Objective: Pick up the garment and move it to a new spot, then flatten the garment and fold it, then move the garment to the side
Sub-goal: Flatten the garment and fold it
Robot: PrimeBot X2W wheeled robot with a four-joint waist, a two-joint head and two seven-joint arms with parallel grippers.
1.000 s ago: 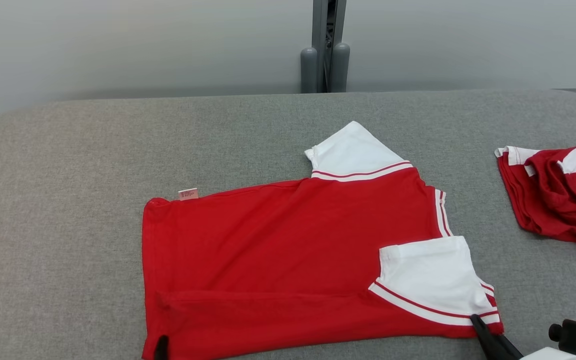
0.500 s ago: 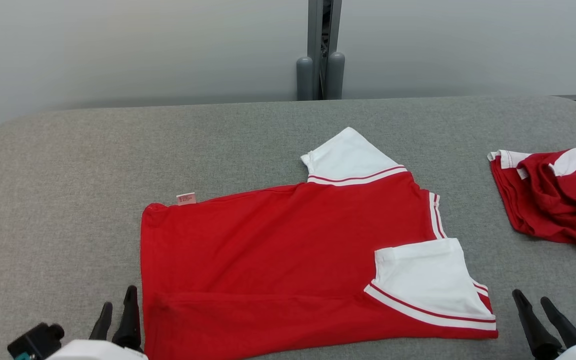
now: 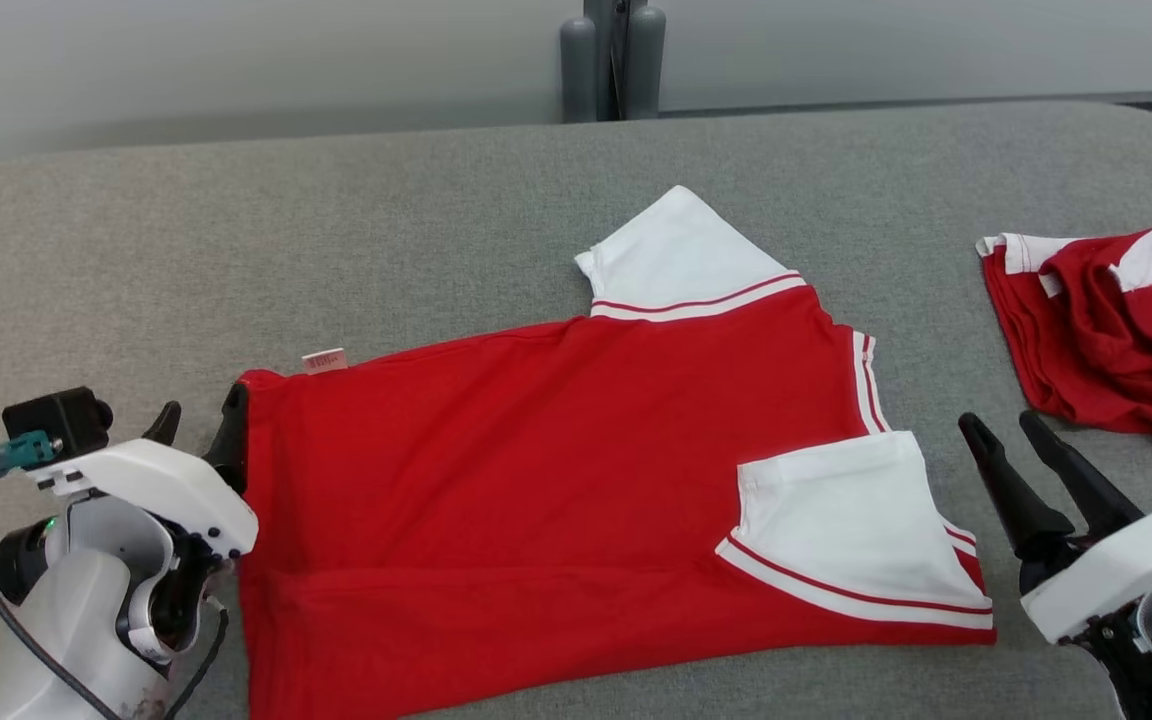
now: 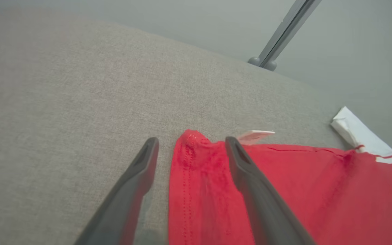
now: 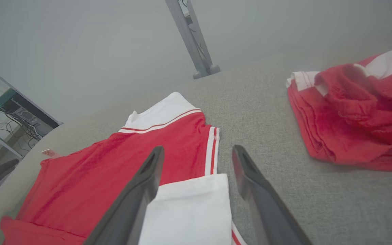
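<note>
A red garment point(image 3: 536, 470) with white sleeves lies spread on the grey table point(image 3: 436, 220), its near edge and near sleeve folded over. My left gripper point(image 3: 199, 425) stands open at the garment's far-left corner point(image 4: 191, 143), one finger on each side of the hem. My right gripper point(image 3: 999, 428) is open just right of the folded white sleeve point(image 3: 836, 520), over bare cloth-covered table. In the right wrist view the fingers point(image 5: 148, 183) straddle that sleeve's right edge point(image 5: 196, 204).
A second red and white garment point(image 3: 1106, 330) lies crumpled at the table's right side, close to my right gripper. A grey post point(image 3: 611, 60) stands behind the table's far edge. A small label point(image 3: 324, 360) sticks out from the garment's far edge.
The camera has tilted down. Both grippers have moved forward along the garment's sides, the left to its far-left corner, the right up beside the folded sleeve. Both have opened.
</note>
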